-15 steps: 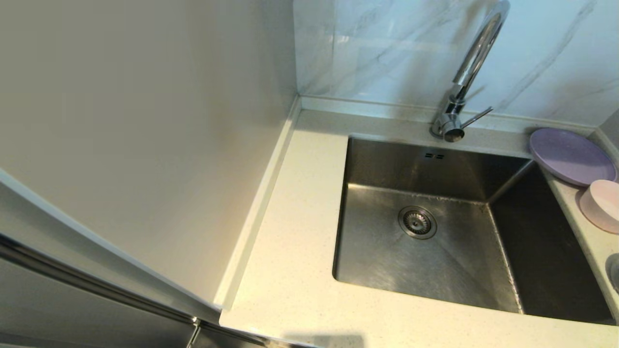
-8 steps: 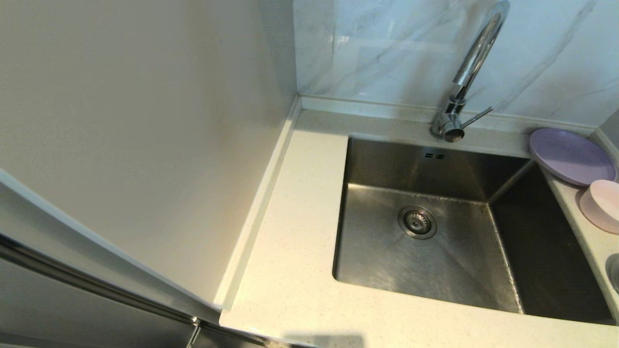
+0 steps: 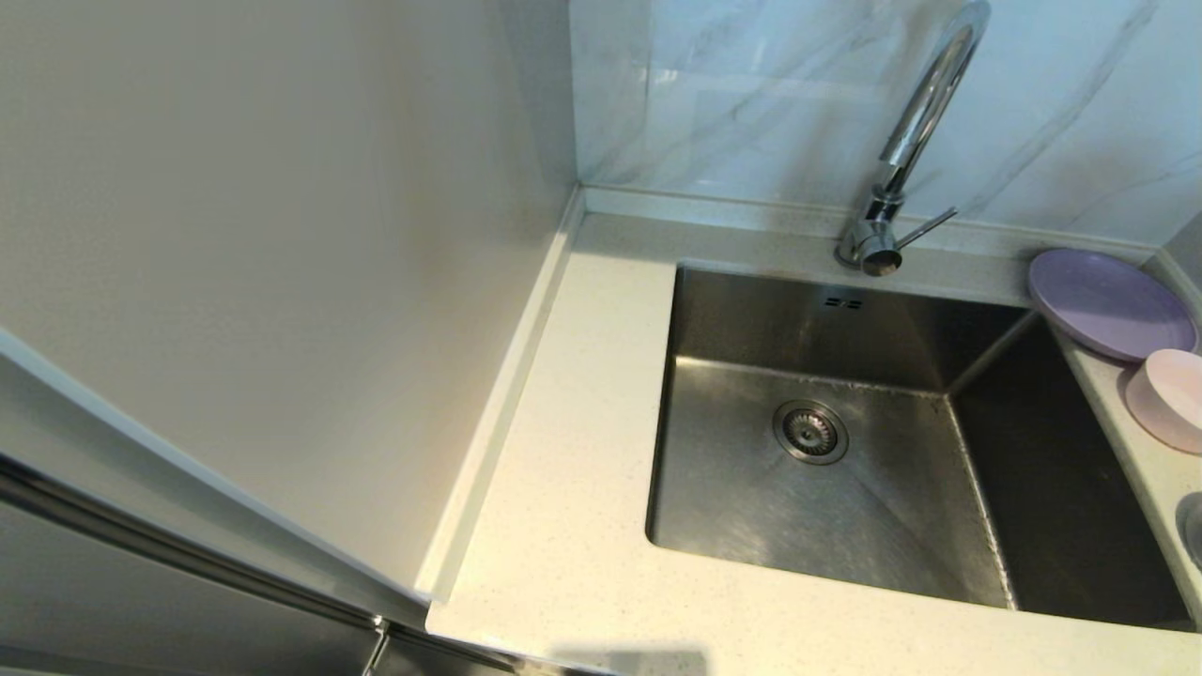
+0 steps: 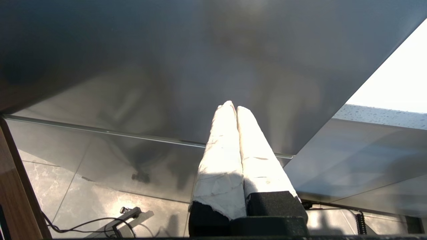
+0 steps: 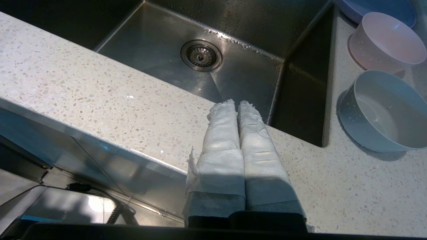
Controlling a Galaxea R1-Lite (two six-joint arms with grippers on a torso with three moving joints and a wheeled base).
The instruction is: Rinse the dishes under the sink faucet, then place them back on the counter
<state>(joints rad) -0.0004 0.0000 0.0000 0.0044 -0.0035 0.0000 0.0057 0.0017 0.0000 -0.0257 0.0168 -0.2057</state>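
One counter (image 3: 563, 526), cream speckled stone, surrounds one square steel basin (image 3: 826, 469) with a round drain (image 3: 810, 432); marbled wall tiles (image 3: 751, 94) rise behind it. One chrome faucet (image 3: 901, 150) stands at the basin's back edge. Dishes counted: one lavender plate (image 3: 1108, 302) at the counter's back right corner, one pink bowl (image 3: 1169, 399) just beside it, nearer. The right wrist view alone shows fully a third dish, one grey-blue bowl (image 5: 383, 111), nearer again. Neither arm appears in the head view. Right gripper (image 5: 237, 103) hovers over the counter's front edge, fingers clenched, empty. Left gripper (image 4: 233, 106) faces a steel cabinet front (image 4: 166, 66), fingers pressed together, empty.
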